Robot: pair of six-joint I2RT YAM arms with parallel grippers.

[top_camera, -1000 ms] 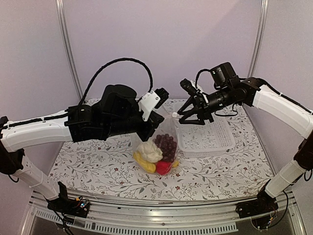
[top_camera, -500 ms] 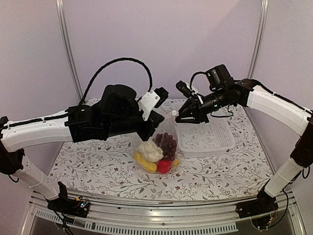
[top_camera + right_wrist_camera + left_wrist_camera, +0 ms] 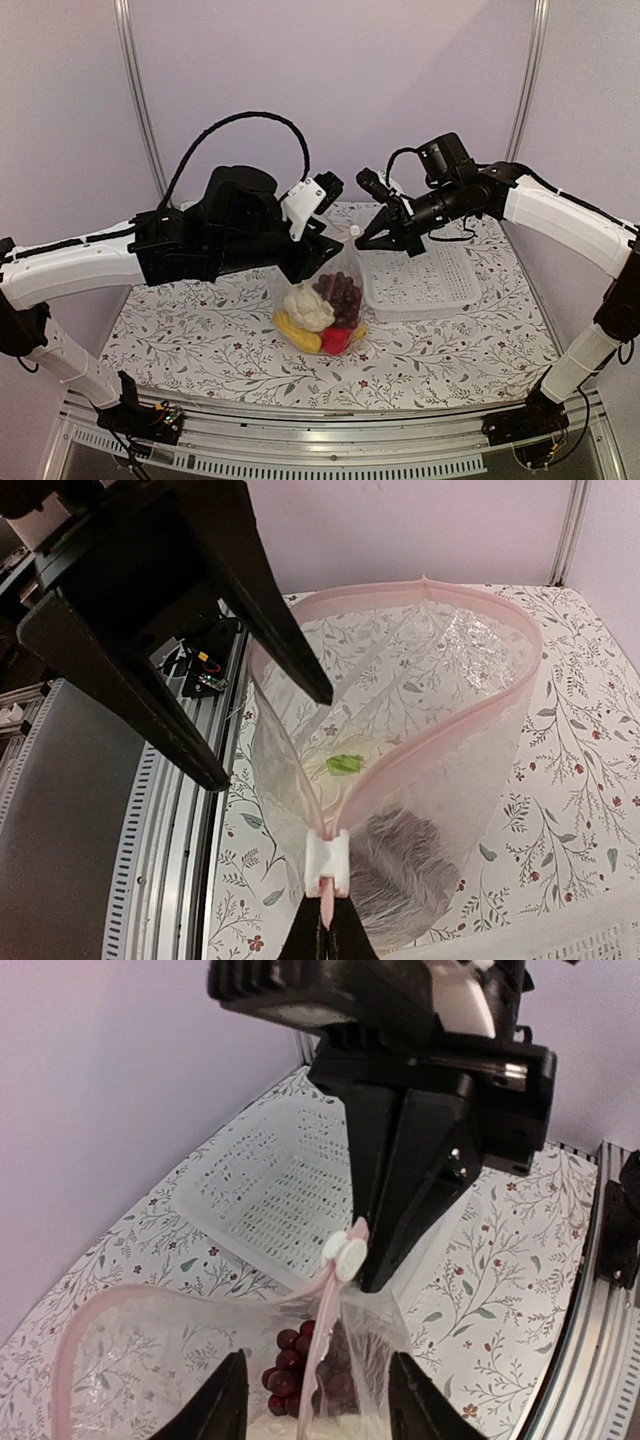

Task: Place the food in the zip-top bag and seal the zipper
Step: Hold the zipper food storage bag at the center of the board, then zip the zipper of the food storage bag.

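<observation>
- The food is sitting inside the zip-top bag, which is standing just beside the basket. Loading is looking done.
- Your right claw is pinching the zipper end. Your left claw is hanging released at the mouth.
- The mouth is gaping open, so sealing is waiting on you.

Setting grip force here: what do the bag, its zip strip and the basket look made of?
Bag: thin clear plastic film, glossy and crinkled, grapes visible through it. Zip strip: pale pink, probably stiffer plastic. Basket: white, rigid-looking moulded plastic, matte, with a perforated floor.
</observation>
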